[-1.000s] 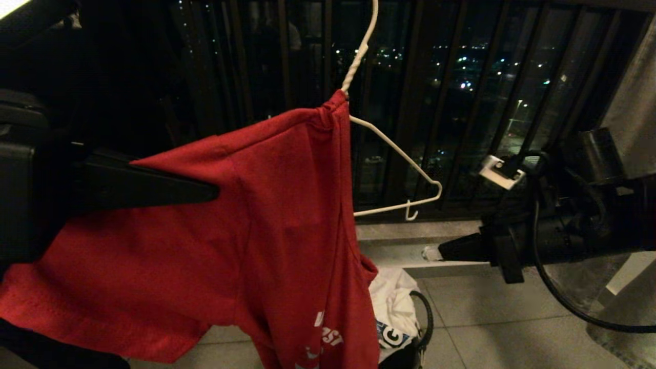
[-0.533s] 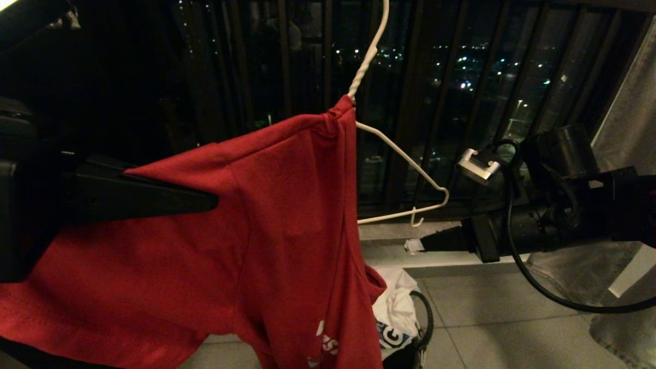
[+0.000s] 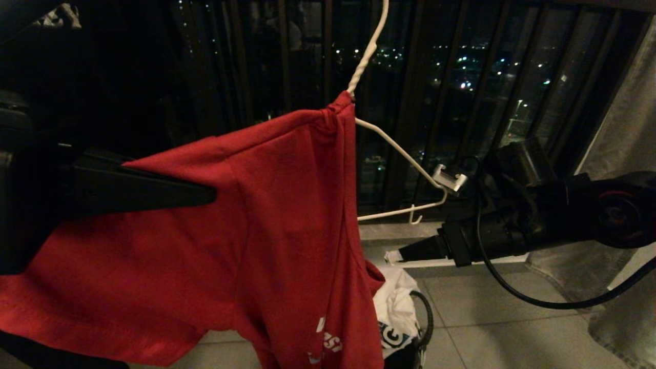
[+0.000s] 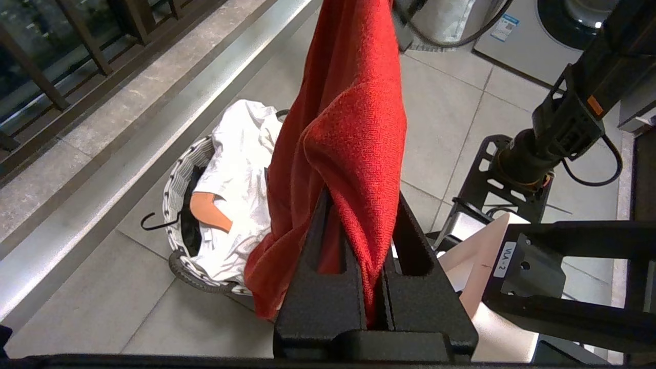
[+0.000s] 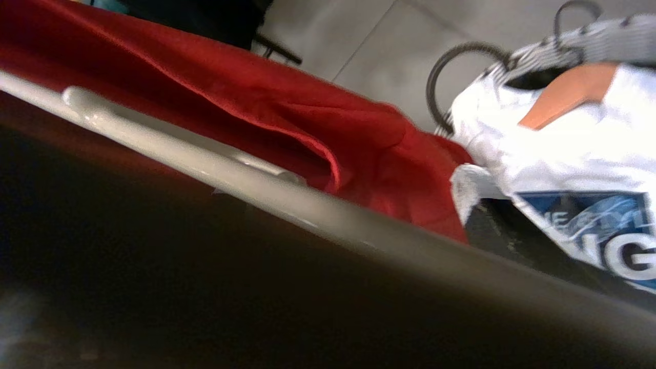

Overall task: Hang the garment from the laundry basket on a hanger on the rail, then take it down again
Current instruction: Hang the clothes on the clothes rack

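- The left gripper (image 4: 366, 241) is clamped on a fold of the red garment (image 3: 266, 215), holding one shoulder out sideways.
- The garment's collar hangs on the white hanger (image 3: 394, 148) (its far arm bare).
- The right gripper (image 3: 397, 254) sits just below that bare arm; its jaws are apart.
- The laundry basket (image 4: 174, 184) stands on the floor below, holding a white T-shirt (image 4: 236, 174).

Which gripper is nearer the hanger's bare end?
Right. The right gripper sits just below the hanger's bare end; the left gripper clamps the red shirt on the opposite side.
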Available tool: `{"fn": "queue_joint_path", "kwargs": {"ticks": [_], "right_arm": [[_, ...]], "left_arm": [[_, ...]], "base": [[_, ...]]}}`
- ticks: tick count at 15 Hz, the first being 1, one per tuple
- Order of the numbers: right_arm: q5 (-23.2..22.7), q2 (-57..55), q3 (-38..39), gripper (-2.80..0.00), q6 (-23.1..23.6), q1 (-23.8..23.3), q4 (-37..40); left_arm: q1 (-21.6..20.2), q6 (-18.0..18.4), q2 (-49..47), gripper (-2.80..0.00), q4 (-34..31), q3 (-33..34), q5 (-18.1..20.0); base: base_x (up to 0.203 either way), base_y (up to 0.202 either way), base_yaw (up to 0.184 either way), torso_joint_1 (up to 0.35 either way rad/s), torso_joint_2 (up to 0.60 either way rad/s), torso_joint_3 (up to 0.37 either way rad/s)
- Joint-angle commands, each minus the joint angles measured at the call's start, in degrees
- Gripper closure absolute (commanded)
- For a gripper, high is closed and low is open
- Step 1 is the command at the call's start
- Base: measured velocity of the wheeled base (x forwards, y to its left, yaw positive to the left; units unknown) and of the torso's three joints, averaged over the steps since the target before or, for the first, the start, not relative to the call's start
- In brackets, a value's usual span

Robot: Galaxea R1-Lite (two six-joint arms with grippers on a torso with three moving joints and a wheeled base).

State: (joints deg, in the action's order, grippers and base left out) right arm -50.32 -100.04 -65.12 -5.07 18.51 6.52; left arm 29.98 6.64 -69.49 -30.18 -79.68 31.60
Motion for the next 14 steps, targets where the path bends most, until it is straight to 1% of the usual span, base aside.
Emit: {"fn": "queue_joint_path", "kwargs": {"ticks": [1, 9, 11, 14], "right_arm": [[-0.22, -2.48, -0.39, -2.80, -0.11, 0.86, -0.01], [0.06, -3.22, -1.24, -2.80, 0.05, 0.54, 0.02], [1.21, -0.74, -1.21, -2.80, 0.44, -1.57, -0.22], [1.37, 1.85, -1.50, -2.80, 1.64, -4.60, -0.19]], "left_arm": [[0.08, 0.04, -0.04, 0.00, -0.15, -0.21, 0.22], [0.17, 0.21, -0.04, 0.00, -0.06, -0.13, 0.22], [0.17, 0.48, 0.05, 0.00, -0.06, 0.05, 0.13], [0.17, 1.35, 0.23, 0.00, -0.15, 0.25, -0.45]], "base": [[0.000, 0.000, 0.000, 0.000, 0.00, 0.000], [0.000, 0.000, 0.000, 0.000, 0.00, 0.000], [0.000, 0.000, 0.000, 0.000, 0.00, 0.000], [0.000, 0.000, 0.000, 0.000, 0.00, 0.000]]}}
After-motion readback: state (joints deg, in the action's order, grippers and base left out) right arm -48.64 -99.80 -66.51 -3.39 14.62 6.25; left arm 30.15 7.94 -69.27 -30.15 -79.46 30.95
